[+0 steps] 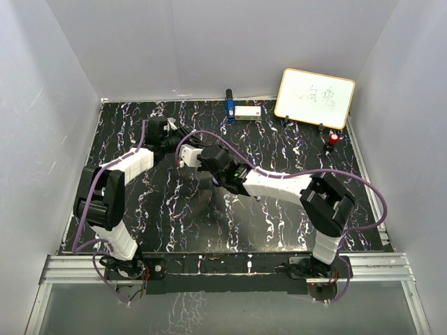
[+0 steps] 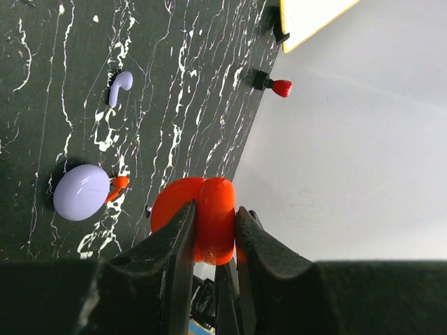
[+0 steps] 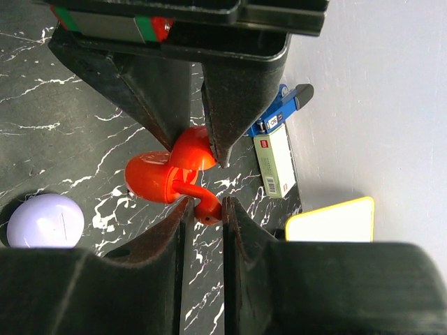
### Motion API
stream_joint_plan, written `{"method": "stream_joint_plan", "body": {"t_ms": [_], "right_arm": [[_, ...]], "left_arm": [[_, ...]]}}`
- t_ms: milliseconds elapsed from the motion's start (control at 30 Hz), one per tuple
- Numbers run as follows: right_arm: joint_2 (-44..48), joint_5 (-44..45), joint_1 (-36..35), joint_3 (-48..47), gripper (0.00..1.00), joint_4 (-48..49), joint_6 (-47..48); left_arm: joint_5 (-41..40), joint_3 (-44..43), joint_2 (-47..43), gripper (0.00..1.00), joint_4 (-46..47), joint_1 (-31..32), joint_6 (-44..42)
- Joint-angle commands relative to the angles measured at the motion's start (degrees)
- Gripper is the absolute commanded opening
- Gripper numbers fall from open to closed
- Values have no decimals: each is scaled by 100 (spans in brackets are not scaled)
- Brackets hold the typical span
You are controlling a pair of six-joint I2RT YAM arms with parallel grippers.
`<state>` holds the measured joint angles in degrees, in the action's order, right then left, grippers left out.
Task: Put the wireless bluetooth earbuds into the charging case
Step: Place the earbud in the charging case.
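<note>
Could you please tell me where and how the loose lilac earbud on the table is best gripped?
Probably from straight above, closing across the rounded head of the lilac earbud: it lies flat on the table, clear of other things, and its stem looks thin.

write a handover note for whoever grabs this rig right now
Left gripper: shut on the open red case.
Right gripper: shut on a red earbud, pressed at the case's opening; it does not look seated.
On the table: a lavender case that looks closed, a second red earbud right beside it, and a lavender earbud lying apart.
Done: case opened and held, first earbud brought to it.
Left: seat that earbud, then probably the second red one, then see to the lavender earbud.
</note>
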<state>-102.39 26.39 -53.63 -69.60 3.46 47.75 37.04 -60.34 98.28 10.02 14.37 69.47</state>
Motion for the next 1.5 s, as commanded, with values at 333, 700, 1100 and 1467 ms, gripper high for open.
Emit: {"method": "stream_joint_plan", "body": {"t_ms": [333, 700, 1100, 1467], "right_arm": [[112, -275, -8, 88, 0, 204, -37], [140, -467, -16, 62, 0, 113, -83], [159, -512, -17, -42, 2, -45, -195], [182, -477, -25, -62, 9, -56, -275]], "left_arm": [[223, -345, -143, 0, 43, 1, 163], [227, -430, -51, 0, 95, -1, 214], [216, -479, -19, 0, 114, -3, 229], [197, -507, 22, 0, 112, -3, 233]]}}
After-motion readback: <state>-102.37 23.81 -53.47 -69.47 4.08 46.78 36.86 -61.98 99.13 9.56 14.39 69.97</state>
